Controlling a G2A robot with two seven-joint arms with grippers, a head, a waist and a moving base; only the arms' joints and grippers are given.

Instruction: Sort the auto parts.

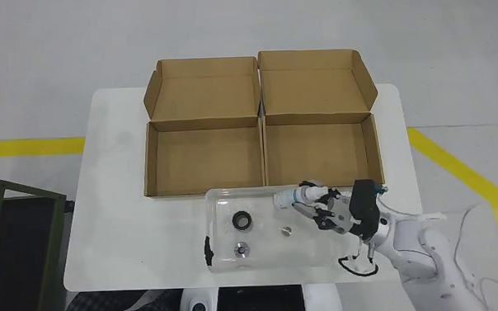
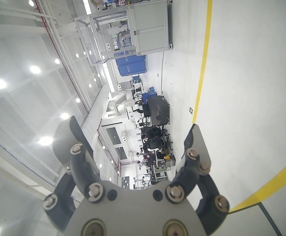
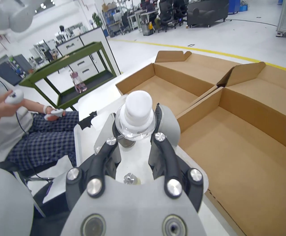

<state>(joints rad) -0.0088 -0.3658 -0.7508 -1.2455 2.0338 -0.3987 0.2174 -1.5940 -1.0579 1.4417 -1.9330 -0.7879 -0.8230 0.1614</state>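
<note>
My right gripper (image 1: 310,204) is shut on a clear part with a white cap (image 3: 138,105), held high above the right part of a clear plastic tray (image 1: 318,250). In the top view the white-capped part (image 1: 288,197) lies left to right along the tray's far edge. On the tray lie a black ring (image 1: 242,221), a small metal piece (image 1: 286,230) and a round metal part (image 1: 241,250). Two open cardboard boxes, a left one (image 1: 204,161) and a right one (image 1: 319,153), stand just beyond the tray. My left gripper (image 2: 134,125) is open, holds nothing and points out into the room.
The box lids (image 1: 312,81) lie folded back toward the table's far edge. A dark green cart (image 1: 21,246) stands off the table's left side. The white tabletop (image 1: 119,201) is bare left of the boxes.
</note>
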